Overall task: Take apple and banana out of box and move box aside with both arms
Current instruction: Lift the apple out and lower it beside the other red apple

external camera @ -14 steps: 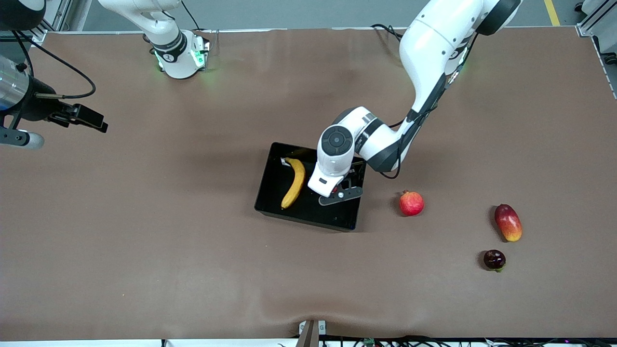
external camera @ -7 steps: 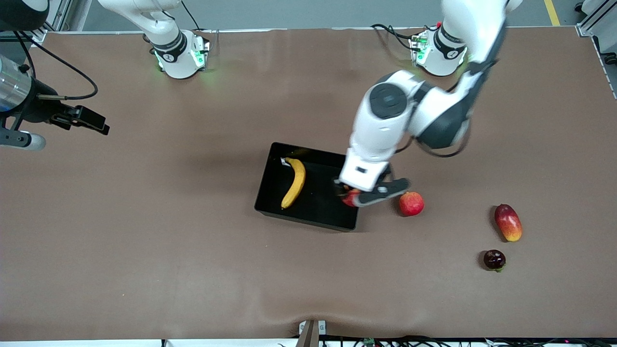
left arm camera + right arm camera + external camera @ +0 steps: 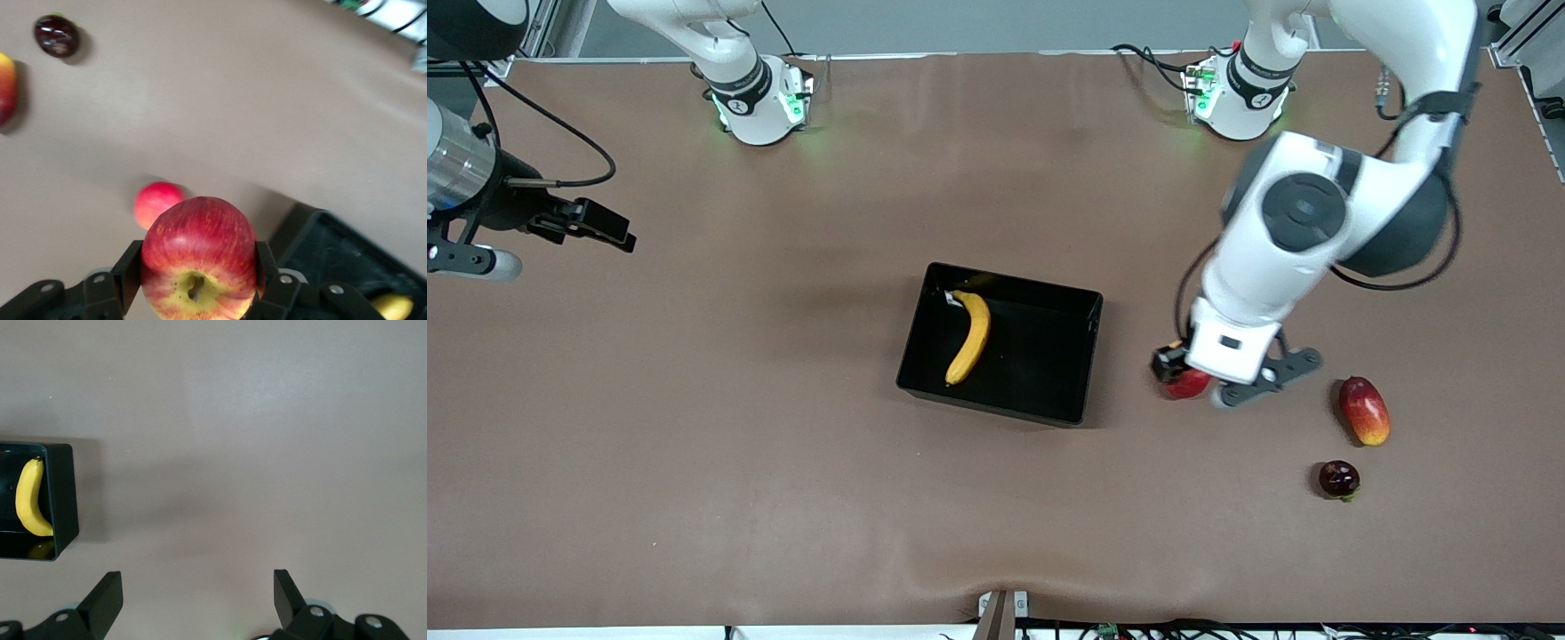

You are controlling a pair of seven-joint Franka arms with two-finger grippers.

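left claw (image 3: 193,293) clamped on red yellow-streaked apple (image 3: 198,257); right claw (image 3: 197,597) apart, waiting; banana (image 3: 970,335) in black box (image 3: 1049,400).

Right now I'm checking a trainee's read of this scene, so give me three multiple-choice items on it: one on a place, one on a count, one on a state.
1. Where is the banana?
A. in the black box
B. on the table beside the mango
C. in the right hand

2. How many fruits lie on the bare table?
A. one
B. three
C. five

3. What is the left hand doing?
A. hanging open
B. shut on the apple
C. shut on the banana

Answers:
1. A: the front view shows the banana lying inside the box.
2. B: the pomegranate, the mango and a small dark fruit rest on the table.
3. B: the left wrist view shows both fingers pressed against the apple's sides; the right hand waits open over the right arm's end of the table.
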